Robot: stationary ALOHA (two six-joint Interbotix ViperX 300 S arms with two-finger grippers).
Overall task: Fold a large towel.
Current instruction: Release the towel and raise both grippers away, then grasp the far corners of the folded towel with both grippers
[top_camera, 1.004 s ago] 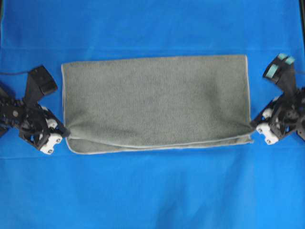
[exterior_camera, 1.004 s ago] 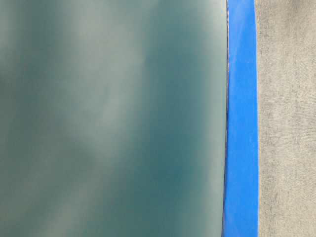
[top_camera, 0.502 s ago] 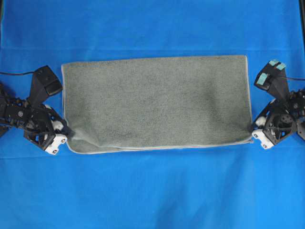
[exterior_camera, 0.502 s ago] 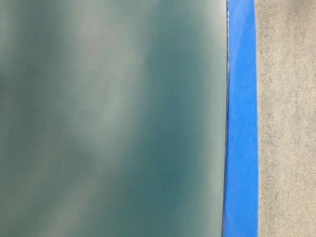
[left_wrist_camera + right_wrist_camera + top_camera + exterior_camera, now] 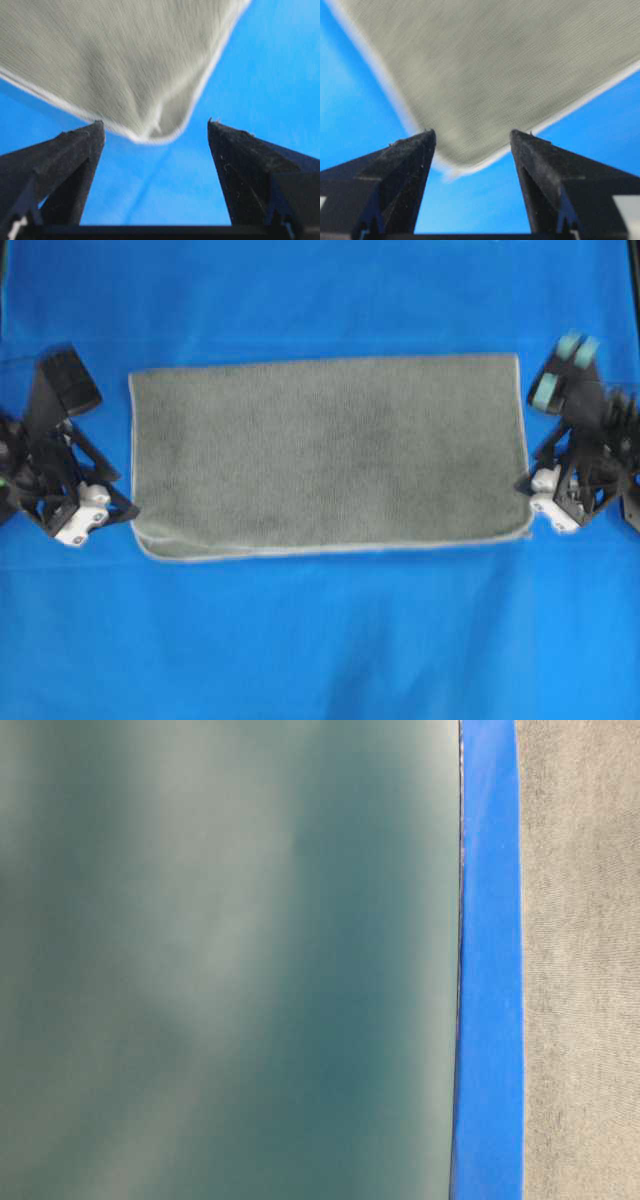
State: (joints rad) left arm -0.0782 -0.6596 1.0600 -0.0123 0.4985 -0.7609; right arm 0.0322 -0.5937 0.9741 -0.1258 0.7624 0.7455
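The grey-green towel point(image 5: 325, 455) lies folded in half on the blue cloth, its light hem along the near edge. My left gripper point(image 5: 118, 508) sits just off the towel's near-left corner. In the left wrist view that gripper point(image 5: 152, 122) is open and the rounded towel corner point(image 5: 150, 100) lies flat just past the black fingertips point(image 5: 92, 132). My right gripper point(image 5: 528, 495) is at the near-right corner. The right wrist view shows it point(image 5: 471, 132) open too, with the towel corner point(image 5: 480, 100) lying between the tips, not pinched.
Blue cloth point(image 5: 320, 640) covers the table all around the towel. The table-level view shows only a blurred dark teal surface point(image 5: 220, 960), a blue band point(image 5: 488, 960) and a grey textured surface point(image 5: 580, 960).
Both grippers went from shut on the towel's near corners to open and drew back outward. The lifted upper layer has dropped flat onto the lower one.
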